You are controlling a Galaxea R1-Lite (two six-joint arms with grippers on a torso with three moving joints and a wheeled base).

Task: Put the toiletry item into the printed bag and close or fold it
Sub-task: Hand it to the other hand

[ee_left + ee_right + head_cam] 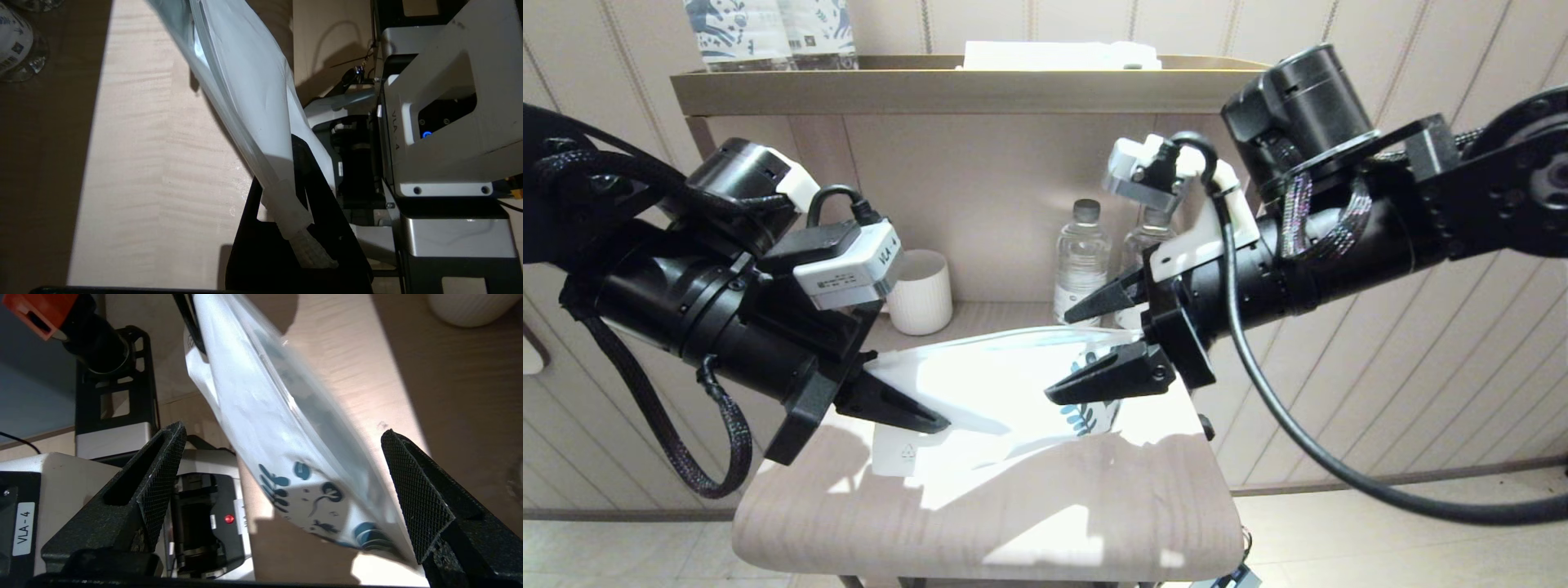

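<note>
Here the pale wooden worktop (1013, 523) lies nearest. Above it the frosted-white translucent pouch with teal leaf prints (1005, 376) hangs with its long axis spanning both arms. Left tool (907, 412) is clamped on its plain end; right tool (1107, 343), jaws wide, straddles the printed end, gripping nothing. Toothbrush not discernible.
</note>
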